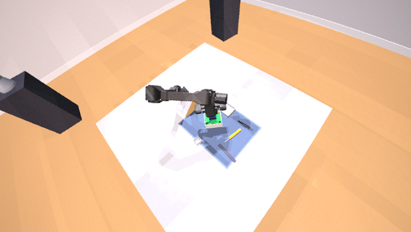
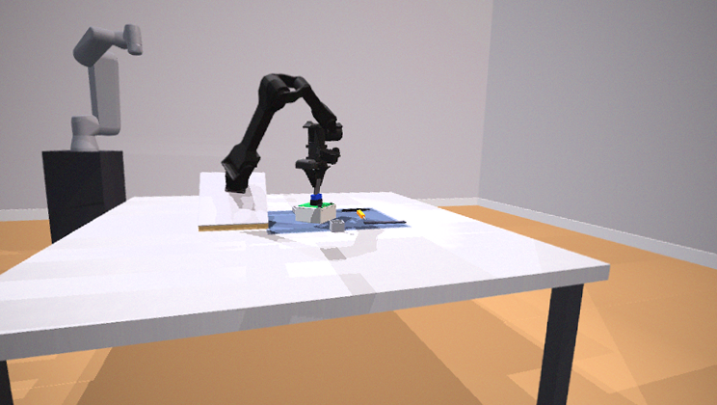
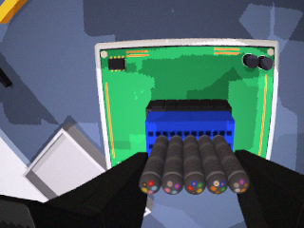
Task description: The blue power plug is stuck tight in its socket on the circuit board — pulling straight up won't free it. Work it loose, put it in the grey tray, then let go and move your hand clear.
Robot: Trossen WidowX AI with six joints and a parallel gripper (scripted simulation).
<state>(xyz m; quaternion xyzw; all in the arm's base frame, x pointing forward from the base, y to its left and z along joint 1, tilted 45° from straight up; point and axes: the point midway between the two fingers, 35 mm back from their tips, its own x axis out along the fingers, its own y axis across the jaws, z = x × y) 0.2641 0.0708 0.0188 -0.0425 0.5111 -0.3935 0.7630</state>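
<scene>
Table (image 1: 283,161) (image 2: 432,263) stretches out beneath the gripper (image 1: 212,115) (image 2: 317,192) (image 3: 191,153), with a blue mat (image 1: 242,142) (image 2: 286,223) (image 3: 43,38) on it. The circuit board (image 1: 207,120) (image 2: 304,204) (image 3: 190,71) sits directly below the fingers; in the wrist view the tray (image 1: 229,111) (image 3: 71,161) lies off to their left, near the board. The gripper is closed on the blue plug (image 1: 212,116) (image 2: 315,196) (image 3: 190,124), which is at the black socket (image 2: 315,202) (image 3: 190,104); how far it is seated I cannot tell. I judge the step in hand to be working it loose. Next should come small rocking motions with a firm grip, lifting only once it gives, then a carry to the tray. The exterior view shows the upright wrist and the plug stacked above the socket, but not the tray; the wrist view shows the tray's open inside, and the dark cables (image 3: 195,163) between the fingers.
</scene>
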